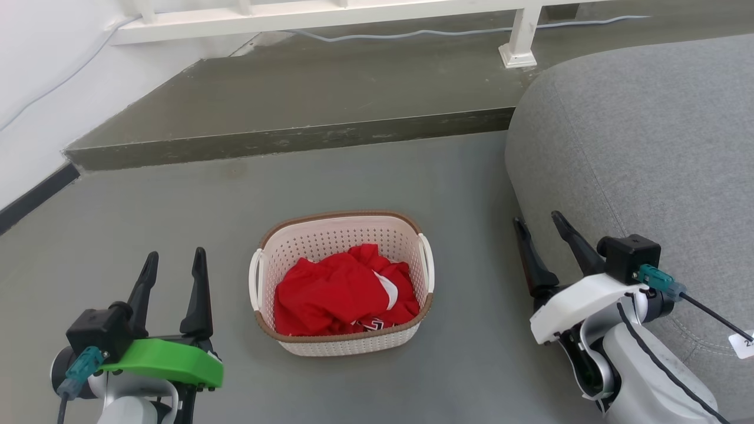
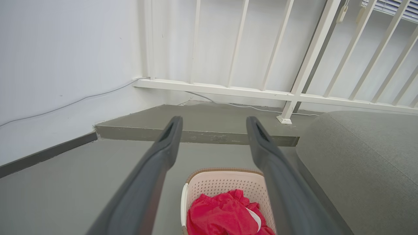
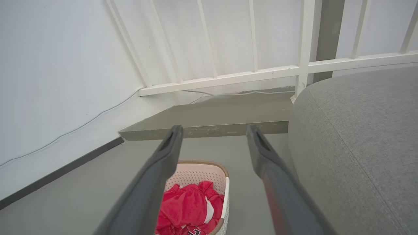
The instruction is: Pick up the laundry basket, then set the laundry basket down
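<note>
Sitting on the grey floor [image 1: 412, 171], the laundry basket [image 1: 336, 235] holds red clothing [image 1: 341, 291]. Left pincer [image 1: 177, 253] fingers apart, empty, left of basket. Right pincer [image 1: 536, 218] also apart, empty, against grey sofa [image 1: 648, 147].

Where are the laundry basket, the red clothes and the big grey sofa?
laundry basket [image 1: 347, 347]: head view, near perforated wall.
red clothes [image 1: 330, 291]: head view, middle of the heap.
grey sofa [image 1: 648, 147]: head view, fabric top.
</note>
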Available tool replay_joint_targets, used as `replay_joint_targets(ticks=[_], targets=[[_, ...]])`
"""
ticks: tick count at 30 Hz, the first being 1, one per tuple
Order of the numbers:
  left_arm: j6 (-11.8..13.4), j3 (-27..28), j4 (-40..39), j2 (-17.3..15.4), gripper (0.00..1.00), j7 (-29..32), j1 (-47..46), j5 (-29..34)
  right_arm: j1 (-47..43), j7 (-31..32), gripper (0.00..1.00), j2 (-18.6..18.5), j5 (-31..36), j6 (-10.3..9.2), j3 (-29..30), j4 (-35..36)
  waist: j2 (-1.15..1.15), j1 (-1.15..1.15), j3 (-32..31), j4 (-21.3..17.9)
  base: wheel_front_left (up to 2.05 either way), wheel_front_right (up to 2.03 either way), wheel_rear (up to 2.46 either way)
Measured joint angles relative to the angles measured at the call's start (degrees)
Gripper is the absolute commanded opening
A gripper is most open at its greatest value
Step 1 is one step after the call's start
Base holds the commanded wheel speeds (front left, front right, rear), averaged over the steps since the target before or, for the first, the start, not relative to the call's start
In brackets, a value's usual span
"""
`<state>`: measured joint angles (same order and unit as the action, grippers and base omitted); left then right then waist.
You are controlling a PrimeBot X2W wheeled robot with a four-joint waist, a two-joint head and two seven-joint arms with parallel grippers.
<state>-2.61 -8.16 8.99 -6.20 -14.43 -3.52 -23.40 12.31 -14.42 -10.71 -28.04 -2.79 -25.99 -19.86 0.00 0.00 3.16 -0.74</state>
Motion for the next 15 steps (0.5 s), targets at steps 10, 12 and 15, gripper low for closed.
replay_joint_targets(ticks=[10,12,15], targets=[[-0.76,0.74,-0.2,0.46,1.0,0.0,0.57,0.62,-1.17,0.0,1.0,0.32,0.85,0.6,0.55,0.3,0.0,0.0,-0.18,0.05,0.0,0.0,0.0],[-0.96,0.85,-0.21,0.64,1.0,0.0,0.79,0.85,-1.17,0.0,1.0,0.38,0.89,0.73,0.7,0.4,0.0,0.0,-0.15,0.06,0.0,0.0,0.0],[-0.99,0.97,-0.22,0.86,1.0,0.0,0.96,0.94,-1.17,0.0,1.0,0.44,0.92,0.75,0.86,0.49,0.0,0.0,-0.11,0.07,0.0,0.0,0.0]])
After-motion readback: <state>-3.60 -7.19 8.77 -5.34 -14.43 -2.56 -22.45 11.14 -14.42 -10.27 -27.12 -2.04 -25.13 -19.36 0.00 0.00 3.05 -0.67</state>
